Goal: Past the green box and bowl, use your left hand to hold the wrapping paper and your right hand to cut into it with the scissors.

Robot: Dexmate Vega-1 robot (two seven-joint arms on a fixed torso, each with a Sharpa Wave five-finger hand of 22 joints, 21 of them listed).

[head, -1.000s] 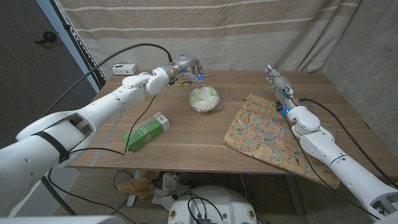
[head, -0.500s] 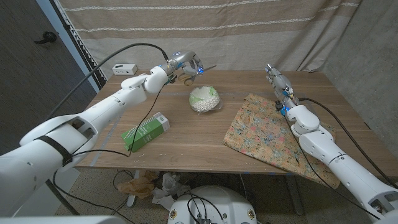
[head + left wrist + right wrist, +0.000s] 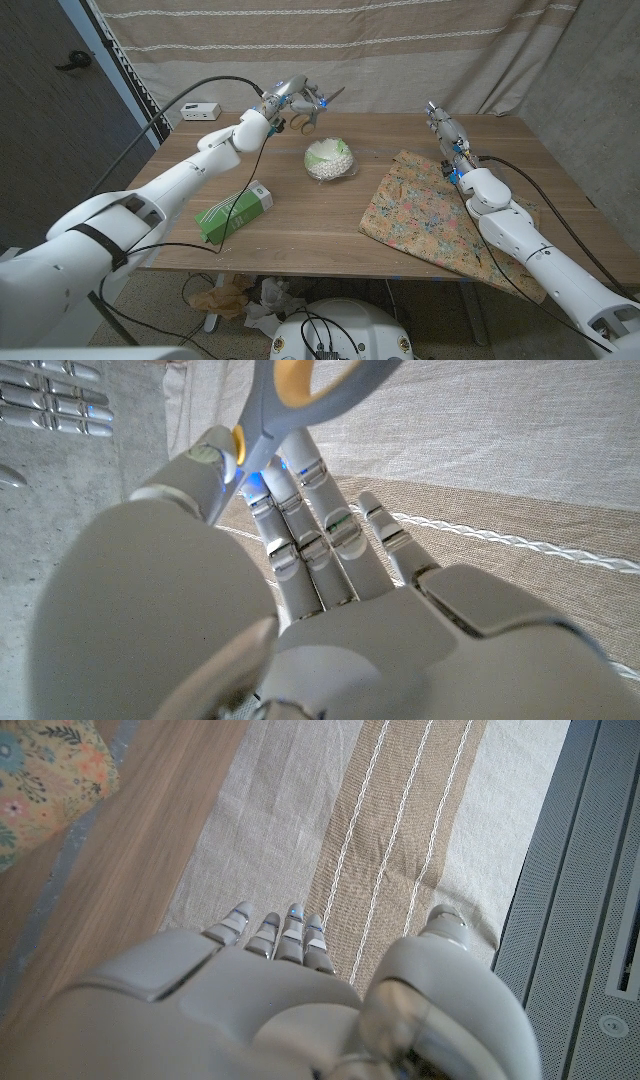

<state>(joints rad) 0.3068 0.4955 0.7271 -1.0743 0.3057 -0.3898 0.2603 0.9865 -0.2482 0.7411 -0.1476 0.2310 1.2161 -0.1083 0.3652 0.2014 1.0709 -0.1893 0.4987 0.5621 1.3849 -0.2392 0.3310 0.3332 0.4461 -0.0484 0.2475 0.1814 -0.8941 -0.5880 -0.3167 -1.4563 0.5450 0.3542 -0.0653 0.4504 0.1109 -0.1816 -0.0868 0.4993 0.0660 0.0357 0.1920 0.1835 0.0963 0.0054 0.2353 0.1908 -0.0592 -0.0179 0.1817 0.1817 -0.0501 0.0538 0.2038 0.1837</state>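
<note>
Head view, items as they lie: left hand (image 3: 293, 103), raised past the table's (image 3: 300, 215) far left part, gripping the scissors (image 3: 311, 107) by the middle, orange-lined handles free, blades pointing toward picture right; left wrist view confirms the scissors' middle pinched between thumb and fingers (image 3: 300, 510); right hand (image 3: 441, 124) up near the far edge on the right, fingers extended and apart, holding nothing; wrapping paper (image 3: 430, 212), floral sheet, flat on the right half, long axis running from far centre toward the near right edge, directly below the right arm; bowl (image 3: 329, 158) between scissors and paper; green box (image 3: 234, 210) near left. Judgement: scissors sit in the wrong hand, well apart from the paper; the right hand is the nearer to the sheet.
</note>
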